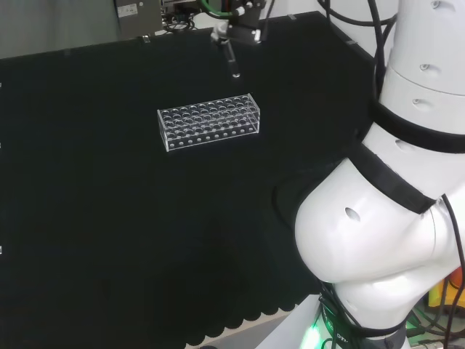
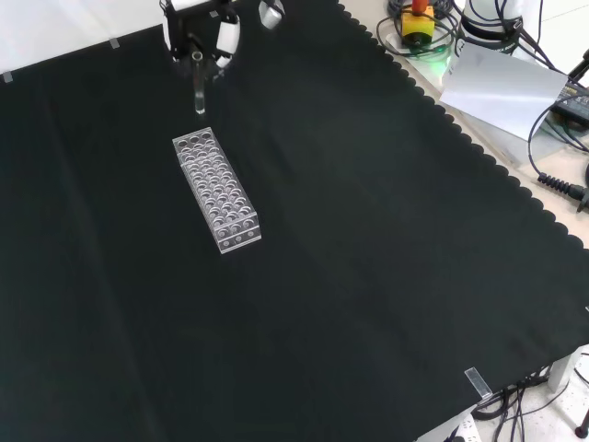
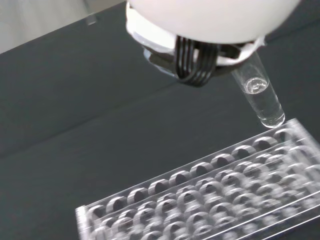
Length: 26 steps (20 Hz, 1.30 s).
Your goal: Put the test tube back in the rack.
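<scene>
Fingers (image 3: 195, 65) curl around the upper end of a clear test tube (image 3: 260, 97), pinching it so that, close up in the wrist view, we see its rounded lower end hanging free just above one end row of the clear rack (image 3: 210, 200), apart from it and not in any hole. We see a little clear liquid or a glint inside the tube, but we cannot tell which. In the front view the hand (image 2: 198, 37) comes in from the top edge, and the test tube (image 2: 199, 87) hangs nearly upright below it, its tip just beyond the far end of the rack (image 2: 216, 189). The rack lies on the black tabletop (image 2: 368, 276), running away from the camera toward the hand, and its holes look empty. In the head view the hand (image 1: 232, 33) sits at the far side of the cloth, the tube (image 1: 231, 62) tilted slightly, beyond the rack (image 1: 209, 121).
</scene>
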Each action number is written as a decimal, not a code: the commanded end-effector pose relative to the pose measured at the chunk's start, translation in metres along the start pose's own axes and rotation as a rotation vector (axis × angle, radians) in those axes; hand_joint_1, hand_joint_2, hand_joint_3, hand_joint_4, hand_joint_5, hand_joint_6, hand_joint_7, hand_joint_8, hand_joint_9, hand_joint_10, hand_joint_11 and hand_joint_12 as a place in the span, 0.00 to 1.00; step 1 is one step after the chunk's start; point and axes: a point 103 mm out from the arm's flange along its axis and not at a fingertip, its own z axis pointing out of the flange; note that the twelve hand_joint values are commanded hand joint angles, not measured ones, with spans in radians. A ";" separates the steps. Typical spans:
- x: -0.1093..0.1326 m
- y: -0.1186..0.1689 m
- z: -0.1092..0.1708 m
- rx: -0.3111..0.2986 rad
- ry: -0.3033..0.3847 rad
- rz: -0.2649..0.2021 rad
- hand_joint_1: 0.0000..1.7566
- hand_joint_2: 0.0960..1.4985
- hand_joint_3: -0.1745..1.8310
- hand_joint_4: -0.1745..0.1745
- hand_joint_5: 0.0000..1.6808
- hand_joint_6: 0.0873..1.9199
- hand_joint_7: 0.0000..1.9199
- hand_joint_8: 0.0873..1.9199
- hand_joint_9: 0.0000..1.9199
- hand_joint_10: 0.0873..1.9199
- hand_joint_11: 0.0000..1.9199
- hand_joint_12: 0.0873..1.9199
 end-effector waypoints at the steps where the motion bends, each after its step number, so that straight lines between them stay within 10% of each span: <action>1: 0.042 -0.006 0.017 0.035 0.056 -0.062 0.81 0.44 0.34 0.00 0.78 0.09 0.71 0.36 0.70 0.21 0.62 0.45; 26: 0.051 0.023 0.085 0.153 0.226 -0.017 0.81 0.44 0.34 0.00 0.79 0.09 0.71 0.36 0.70 0.21 0.62 0.46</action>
